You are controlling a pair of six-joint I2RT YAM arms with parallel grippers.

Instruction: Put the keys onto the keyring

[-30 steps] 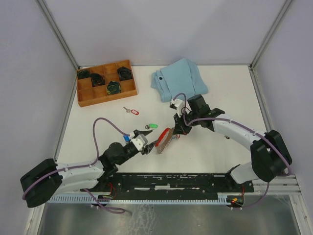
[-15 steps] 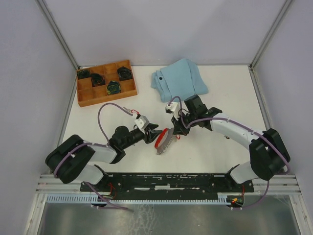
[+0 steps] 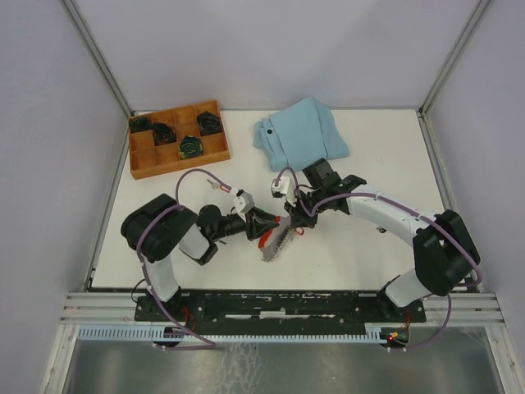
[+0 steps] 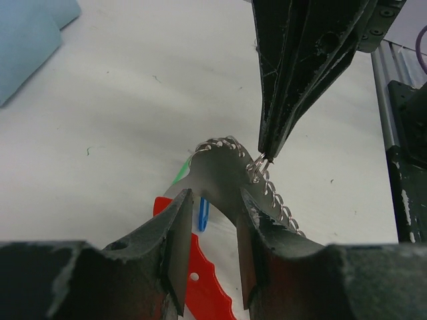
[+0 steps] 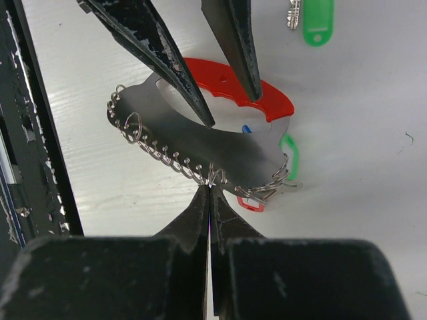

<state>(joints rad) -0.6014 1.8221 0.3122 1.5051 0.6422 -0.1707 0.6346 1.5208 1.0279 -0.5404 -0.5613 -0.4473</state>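
The keyring (image 3: 275,240) is a grey plate (image 5: 200,143) with a red edge strip (image 5: 267,100) and a row of wire loops, held tilted off the table. My right gripper (image 5: 211,187) (image 3: 289,220) is shut on one loop midway along the row. My left gripper (image 4: 215,195) (image 3: 264,220) faces it from the left. Its jaws stand apart in front of the red strip (image 4: 207,287). Green (image 5: 288,150), red (image 5: 250,203) and blue (image 4: 203,213) tags hang at the keyring. One green-tagged key (image 5: 317,25) lies loose on the table.
A wooden compartment tray (image 3: 180,168) with dark items stands at the back left. A folded light-blue cloth (image 3: 299,131) lies at the back centre. The black base rail (image 3: 279,304) runs along the near edge.
My left arm has folded back and swung its gripper down and right to the keyring, its jaws narrowing. The right gripper stays shut on the loop and has shifted slightly left.
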